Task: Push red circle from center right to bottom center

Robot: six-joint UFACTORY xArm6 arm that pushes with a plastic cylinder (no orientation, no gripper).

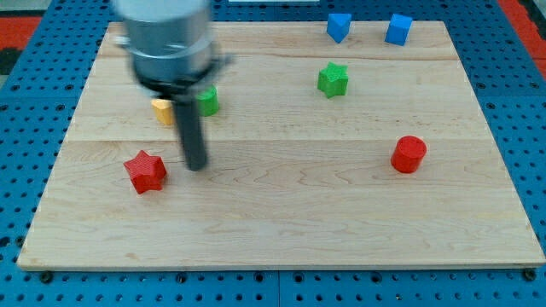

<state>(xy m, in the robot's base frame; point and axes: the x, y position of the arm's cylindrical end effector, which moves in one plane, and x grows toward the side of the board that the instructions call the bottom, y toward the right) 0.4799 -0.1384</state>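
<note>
The red circle [409, 154], a short red cylinder, stands at the view's centre right on the wooden board [281, 230]. My tip [197, 165] rests on the board left of centre, far to the left of the red circle. It is just right of a red star [145, 171] without touching it. The rod rises from the tip to the grey arm body [166, 38] at the view's top left.
A green star [333, 79] lies above centre right. Two blue blocks [339, 26] [397, 29] sit at the view's top right. A yellow block [162, 111] and a green block [208, 101] are partly hidden behind the rod.
</note>
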